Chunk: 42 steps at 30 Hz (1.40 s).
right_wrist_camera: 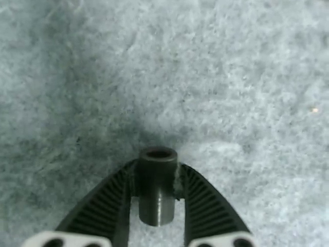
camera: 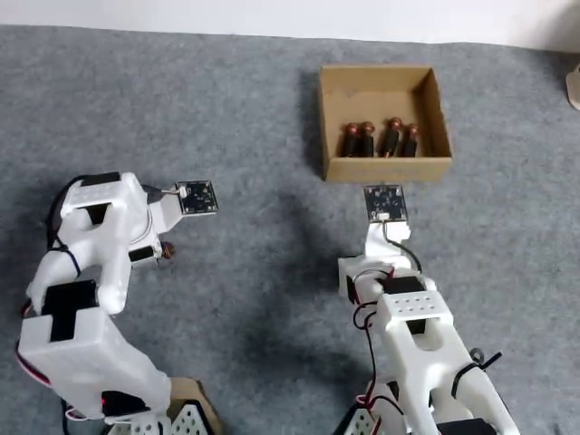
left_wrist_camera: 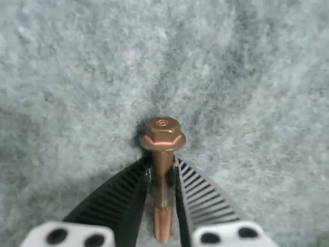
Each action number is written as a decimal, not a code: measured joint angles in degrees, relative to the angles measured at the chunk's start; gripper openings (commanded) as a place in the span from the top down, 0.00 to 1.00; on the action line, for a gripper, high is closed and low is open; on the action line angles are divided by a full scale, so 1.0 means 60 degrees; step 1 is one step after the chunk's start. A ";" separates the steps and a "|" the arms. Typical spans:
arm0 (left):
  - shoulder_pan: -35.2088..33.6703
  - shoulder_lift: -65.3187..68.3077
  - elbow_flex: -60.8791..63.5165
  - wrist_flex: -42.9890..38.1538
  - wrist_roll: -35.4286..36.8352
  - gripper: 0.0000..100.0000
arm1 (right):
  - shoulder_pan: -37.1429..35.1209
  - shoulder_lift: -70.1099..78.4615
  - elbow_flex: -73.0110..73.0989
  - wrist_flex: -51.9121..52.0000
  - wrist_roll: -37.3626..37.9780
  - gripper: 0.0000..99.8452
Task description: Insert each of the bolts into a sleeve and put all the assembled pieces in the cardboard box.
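Copper-coloured bolt [left_wrist_camera: 162,135] clamped by shank between left fingers [left_wrist_camera: 126,193], over grey carpeted surface [left_wrist_camera: 247,77], at 8 o'clock in high view. Black sleeve [right_wrist_camera: 157,203] gripped between right fingers [right_wrist_camera: 115,200], at 6 o'clock of cardboard box [camera: 385,169]. Box placed at 1 o'clock; four assembled pieces [camera: 381,138] laid inside.

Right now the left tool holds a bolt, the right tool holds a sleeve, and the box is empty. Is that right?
Not quite. The box is not empty: the high view shows four pieces lying in it. The rest is right: the left tool holds a bolt and the right tool holds a sleeve.
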 measured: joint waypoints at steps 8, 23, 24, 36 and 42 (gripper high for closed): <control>0.0484 0.0117 -0.1597 0.1304 0.0029 0.99 | 0.0000 0.0000 0.0000 0.0000 0.0000 0.99; 0.3634 -0.4410 -0.1817 0.5656 0.4161 0.99 | 0.0000 0.0000 0.0000 0.0000 0.0000 0.99; 0.3722 -0.4908 -0.1465 0.5348 0.4557 0.99 | 0.0000 0.0000 0.0000 0.0000 0.0000 0.99; 0.3780 -0.8908 0.3209 -0.0278 0.9714 0.99 | 0.0000 0.0000 0.0850 -0.2051 0.0000 0.99; 0.3780 -0.9333 0.4044 -0.2549 1.1018 0.99 | 0.0000 0.0000 0.1377 -0.3692 0.0000 0.99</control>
